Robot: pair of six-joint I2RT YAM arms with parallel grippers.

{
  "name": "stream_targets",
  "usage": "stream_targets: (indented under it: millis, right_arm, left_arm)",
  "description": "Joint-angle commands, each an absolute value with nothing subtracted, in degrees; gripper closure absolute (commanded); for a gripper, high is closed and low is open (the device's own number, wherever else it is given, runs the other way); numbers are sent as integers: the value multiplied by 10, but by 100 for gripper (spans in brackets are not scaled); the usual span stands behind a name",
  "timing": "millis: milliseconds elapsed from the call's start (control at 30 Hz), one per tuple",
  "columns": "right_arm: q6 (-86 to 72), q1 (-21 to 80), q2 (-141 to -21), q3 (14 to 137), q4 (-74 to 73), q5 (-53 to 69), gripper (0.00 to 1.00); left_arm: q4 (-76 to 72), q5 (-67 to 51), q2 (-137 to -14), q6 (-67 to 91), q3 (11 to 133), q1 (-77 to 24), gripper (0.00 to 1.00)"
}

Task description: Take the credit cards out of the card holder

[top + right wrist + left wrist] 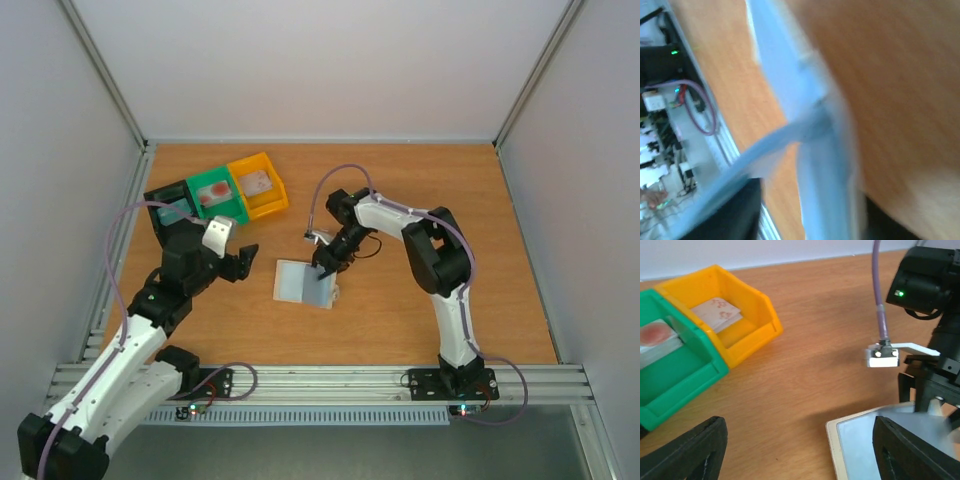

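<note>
Near the middle of the table (pixel 480 300) the card holder (pixel 300 282) lies flat and pale blue-grey. The right gripper (pixel 327 265) is down on the holder's upper right corner; its own view is too blurred to tell whether the jaws pinch the sleeve. Left of centre, the left gripper (pixel 232 252) hangs with its jaws well apart, holding nothing. At upper left, what looks like a pale bluish card (pixel 177 210) lies in the black bin (pixel 160 196), beside the green bin (pixel 232 212) and the yellow bin (pixel 272 202).
</note>
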State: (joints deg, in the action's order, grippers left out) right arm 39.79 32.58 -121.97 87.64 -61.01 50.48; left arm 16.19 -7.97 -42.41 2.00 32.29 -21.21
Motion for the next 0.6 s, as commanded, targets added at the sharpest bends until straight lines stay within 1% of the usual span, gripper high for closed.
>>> stream_targets:
  millis: [0, 33, 67, 133, 200, 300, 367, 433, 500, 567]
  right_arm:
    - [404, 302, -1222, 928, -663, 412, 46]
    - [393, 294, -1221, 942, -669, 377, 36]
    - [383, 284, -1218, 954, -675, 336, 29]
    - [361, 253, -1196, 976, -680, 264, 14]
    - [327, 215, -1159, 986, -672, 206, 2]
    - [283, 164, -1086, 986, -639, 95, 2]
    - [264, 144, -1019, 948, -585, 58, 2]
    - [245, 126, -939, 878, -509, 53, 1]
    - [224, 108, -853, 781, -415, 48, 2]
    - [204, 86, -759, 680, -306, 31, 1]
  left_arm:
    - [115, -52, -397, 56, 308, -187, 18]
    - [108, -51, -394, 59, 303, -181, 15]
    - [99, -50, -391, 61, 296, -176, 13]
    - [75, -47, -386, 66, 282, -164, 7]
    - [49, -30, -380, 70, 270, -147, 1]
    - [11, 6, -367, 77, 251, -114, 1]
    - [-20, 46, -358, 88, 234, -87, 1]
    - [-50, 94, -345, 99, 215, -57, 1]
    - [-80, 135, -336, 105, 193, -27, 1]
    - [-99, 151, -334, 103, 177, 2, 1]
